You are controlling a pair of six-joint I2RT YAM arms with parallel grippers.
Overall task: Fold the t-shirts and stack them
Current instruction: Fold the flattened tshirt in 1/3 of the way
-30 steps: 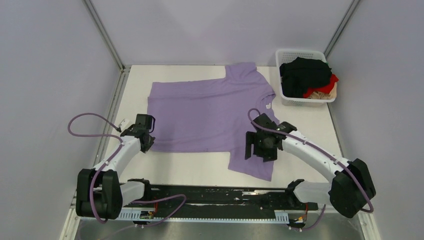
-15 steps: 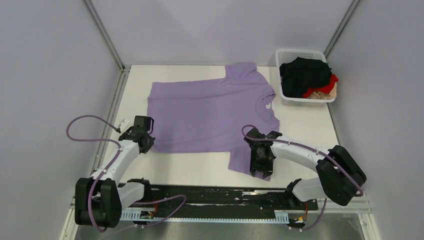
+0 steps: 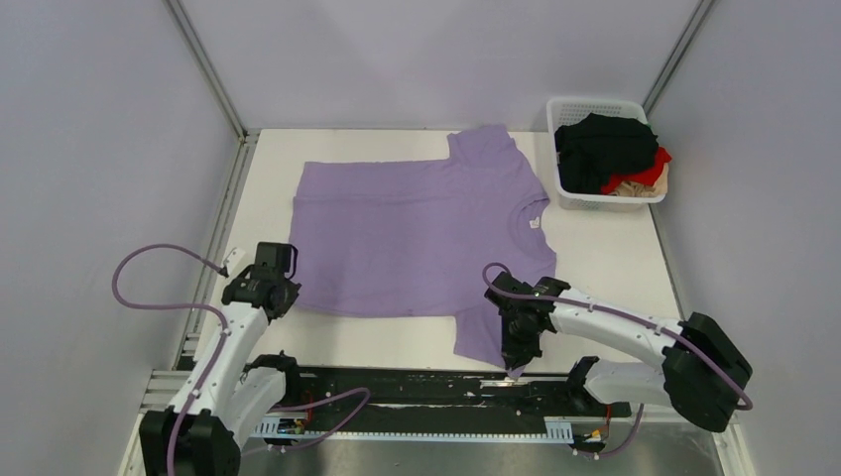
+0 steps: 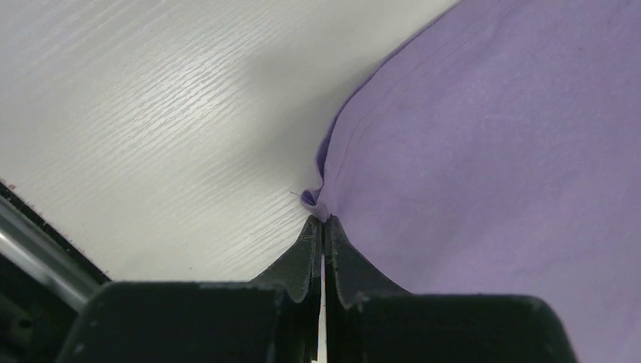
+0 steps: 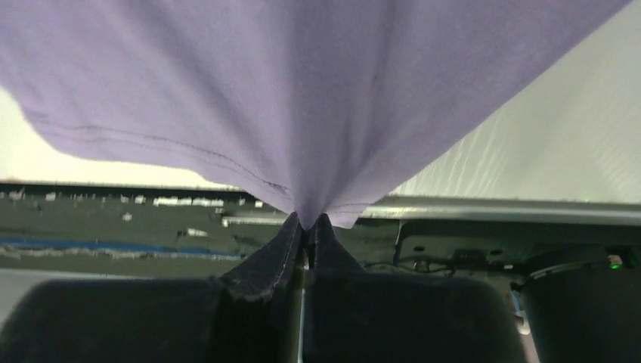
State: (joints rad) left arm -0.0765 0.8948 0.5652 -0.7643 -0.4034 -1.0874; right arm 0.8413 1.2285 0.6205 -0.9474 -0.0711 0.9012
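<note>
A light purple t-shirt lies spread flat on the white table, its neck toward the right. My left gripper is shut on the shirt's near left hem corner. At the near edge, my right gripper is shut on the hem of the near sleeve, and the cloth fans upward from the pinch. Black, red and beige t-shirts are heaped in the white basket.
The basket stands at the table's far right corner. A black rail with the arm bases runs along the near edge, right under the right gripper. Grey walls close in on both sides.
The right gripper dropped onto the near sleeve, closed on its hem and moved toward the near edge. The left gripper pulled its corner slightly nearer; the shirt shifted with it.
</note>
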